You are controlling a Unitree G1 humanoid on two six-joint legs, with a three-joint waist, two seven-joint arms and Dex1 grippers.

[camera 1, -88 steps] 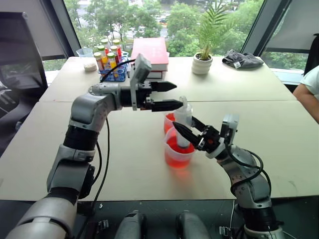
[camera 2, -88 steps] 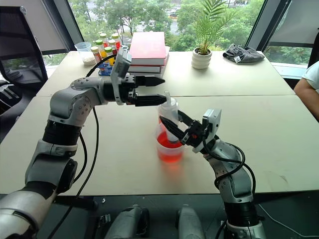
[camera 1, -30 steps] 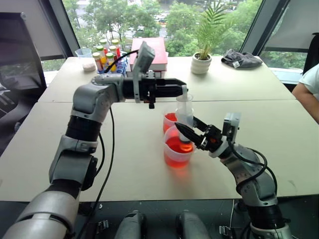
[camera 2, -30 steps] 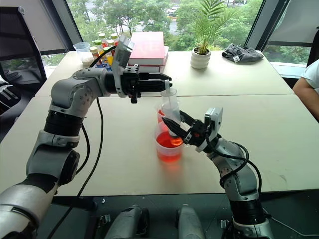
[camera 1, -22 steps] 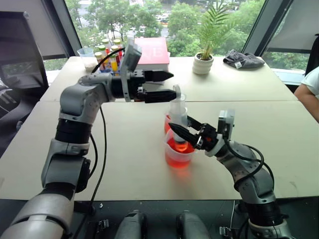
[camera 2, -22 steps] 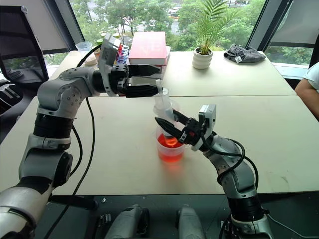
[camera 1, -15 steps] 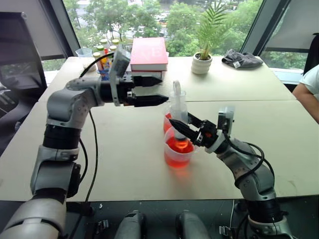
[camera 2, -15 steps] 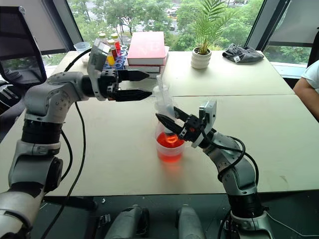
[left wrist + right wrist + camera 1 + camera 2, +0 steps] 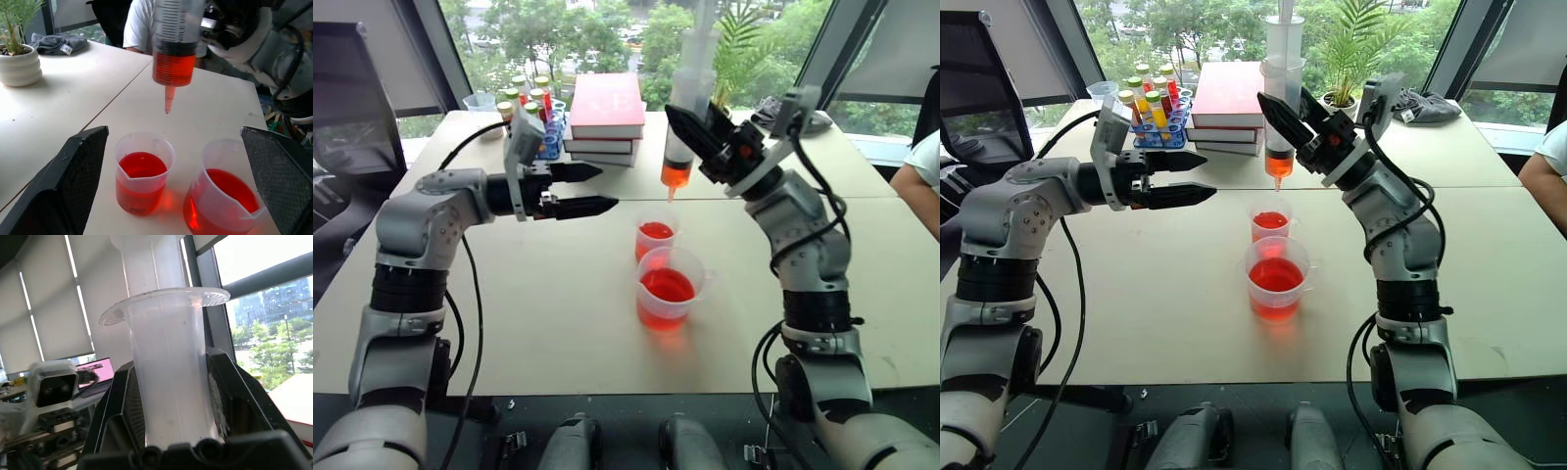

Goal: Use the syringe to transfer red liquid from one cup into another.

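- Left eye view: the pale beige desk (image 9: 558, 294) carries both cups, close together.
- Right gripper (image 9: 697, 137) has its black fingers clamped on the large clear plastic syringe (image 9: 686, 93), upright above the cups, red liquid (image 9: 173, 68) filling its lower barrel.
- Left gripper (image 9: 592, 189) hangs level beside the cups, fingers spread wide, empty.
- Wide clear lipped cup (image 9: 669, 289) holds red liquid.
- Smaller narrow clear cup (image 9: 655, 238), below the orange-red tip, also holds some.

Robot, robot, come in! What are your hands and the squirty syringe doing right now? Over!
Right gripper shut on syringe, red liquid inside, tip above small cup. Left gripper open, empty. Nothing in the way.
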